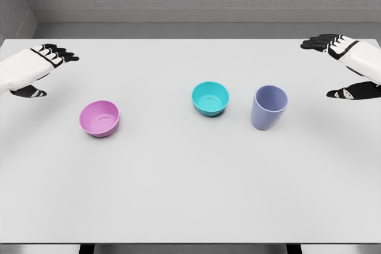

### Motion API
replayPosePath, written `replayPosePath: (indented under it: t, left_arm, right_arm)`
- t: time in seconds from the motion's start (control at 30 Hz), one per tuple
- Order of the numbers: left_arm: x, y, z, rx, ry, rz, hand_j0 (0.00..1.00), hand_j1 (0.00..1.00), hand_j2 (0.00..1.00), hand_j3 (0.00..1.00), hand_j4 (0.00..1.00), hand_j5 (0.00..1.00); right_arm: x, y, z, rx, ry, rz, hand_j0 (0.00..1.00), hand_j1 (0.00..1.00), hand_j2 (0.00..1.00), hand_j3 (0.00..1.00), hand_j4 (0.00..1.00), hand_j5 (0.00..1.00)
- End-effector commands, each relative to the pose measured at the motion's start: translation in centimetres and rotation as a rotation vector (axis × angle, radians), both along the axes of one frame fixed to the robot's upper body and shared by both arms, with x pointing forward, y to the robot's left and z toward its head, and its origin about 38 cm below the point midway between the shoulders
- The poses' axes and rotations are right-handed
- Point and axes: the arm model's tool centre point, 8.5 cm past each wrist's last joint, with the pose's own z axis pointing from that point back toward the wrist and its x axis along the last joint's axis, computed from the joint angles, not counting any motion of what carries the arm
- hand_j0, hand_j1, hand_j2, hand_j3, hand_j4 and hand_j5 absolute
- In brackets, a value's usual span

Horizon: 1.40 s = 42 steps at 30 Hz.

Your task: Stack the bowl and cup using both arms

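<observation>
The white desk carries three upright things, mouths up: a lavender cup right of centre, a pink bowl to the left, and a teal bowl near the cup. My left hand and right hand hover at the desk's sides, fingers spread, holding nothing.
</observation>
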Motion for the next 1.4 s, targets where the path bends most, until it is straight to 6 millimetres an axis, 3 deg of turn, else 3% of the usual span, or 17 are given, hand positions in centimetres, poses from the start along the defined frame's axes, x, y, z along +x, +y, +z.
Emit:
replayPosePath:
  t: [0.0, 0.1, 0.27, 0.33, 0.4, 0.5, 1.07, 1.3, 1.37]
  left_arm:
    - [0.0, 0.1, 0.1, -0.005, -0.001, 0.003, 1.00, 1.00, 1.00, 1.00, 1.00, 1.00]
    - [0.0, 0.2, 0.0, 0.008, 0.010, 0.007, 1.00, 1.00, 1.00, 1.00, 1.00, 1.00]
    - [0.3, -0.2, -0.8, 0.138, 0.188, 0.011, 1.00, 1.00, 1.00, 1.00, 1.00, 1.00]
    - [0.6, -1.6, -1.7, 0.149, 0.224, -0.015, 1.00, 1.00, 1.00, 1.00, 1.00, 1.00]
    - [1.2, -4.8, -2.7, 0.175, 0.247, -0.093, 1.00, 1.00, 1.00, 1.00, 1.00, 1.00]
    - [1.1, -5.4, -2.8, 0.182, 0.246, -0.111, 1.00, 1.00, 1.00, 1.00, 1.00, 1.00]
    - [0.5, -7.0, -3.5, 0.190, 0.256, -0.159, 1.00, 1.00, 1.00, 1.00, 1.00, 1.00]
    - [0.1, -8.2, -2.9, 0.197, 0.232, -0.197, 1.00, 1.00, 1.00, 1.00, 1.00, 1.00]
    - [-0.3, -8.1, -3.5, 0.251, 0.289, -0.198, 1.00, 1.00, 1.00, 1.00, 1.00, 1.00]
  right_arm:
    - [0.0, -0.1, 0.1, 0.007, 0.000, -0.002, 1.00, 1.00, 1.00, 1.00, 1.00, 1.00]
    - [0.0, 0.0, 0.2, 0.005, -0.001, 0.000, 1.00, 1.00, 1.00, 1.00, 1.00, 1.00]
    - [0.0, 0.1, 0.6, 0.000, -0.012, 0.006, 1.00, 1.00, 1.00, 1.00, 1.00, 1.00]
    - [0.0, 0.1, 0.6, 0.000, -0.012, 0.006, 1.00, 1.00, 1.00, 1.00, 1.00, 1.00]
    - [0.0, 0.1, 0.8, 0.000, -0.015, 0.007, 1.00, 1.00, 1.00, 1.00, 1.00, 1.00]
    - [0.0, 0.1, 1.1, -0.002, -0.022, 0.007, 1.00, 1.00, 1.00, 1.00, 1.00, 1.00]
    - [0.1, 0.2, 0.9, 0.013, -0.023, 0.004, 1.00, 1.00, 1.00, 1.00, 1.00, 1.00]
    - [0.1, 0.1, 0.7, 0.013, -0.016, 0.002, 1.00, 1.00, 1.00, 1.00, 1.00, 1.00]
    - [0.1, 0.1, 0.6, 0.013, -0.015, 0.002, 1.00, 1.00, 1.00, 1.00, 1.00, 1.00]
